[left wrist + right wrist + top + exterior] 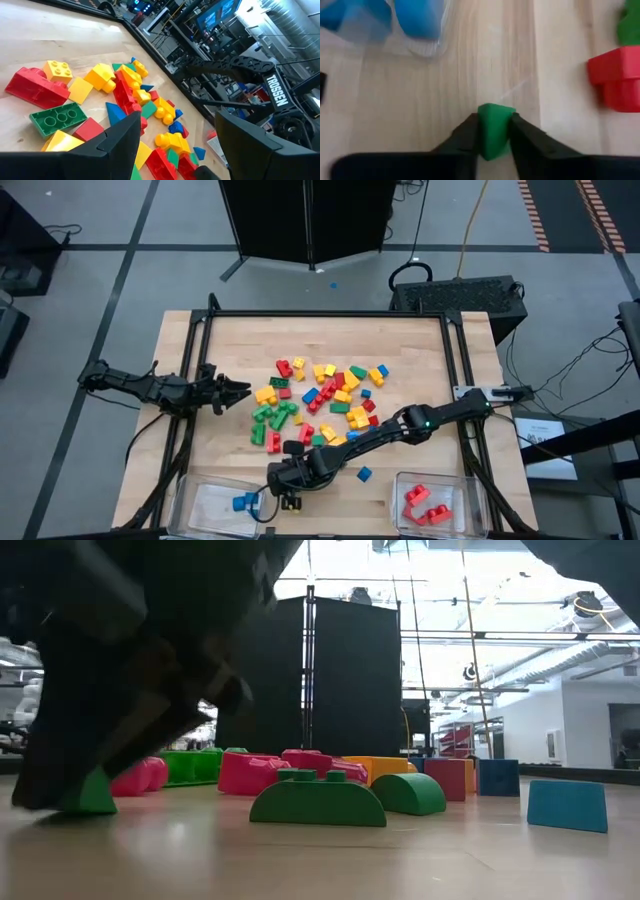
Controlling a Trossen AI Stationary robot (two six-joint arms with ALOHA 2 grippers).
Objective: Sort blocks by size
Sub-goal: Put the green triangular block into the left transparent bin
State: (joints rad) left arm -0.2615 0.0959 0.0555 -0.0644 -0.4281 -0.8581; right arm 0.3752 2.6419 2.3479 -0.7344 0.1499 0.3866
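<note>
- right gripper (493,131) clamped on a small green block (493,129); lift straight, keeping it pinched.
- bin (427,46) with blue blocks (418,17) lies just ahead.
- left gripper (172,145) waits, fingers apart.

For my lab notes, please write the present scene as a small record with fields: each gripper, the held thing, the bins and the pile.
right gripper: shut on a small green plastic wedge block, near the left clear plastic bin
left gripper: open, waiting beside the pile
left bin contents: blue blocks
right clear plastic bin: red blocks
unsorted pile of mixed blocks: mid-table
</note>
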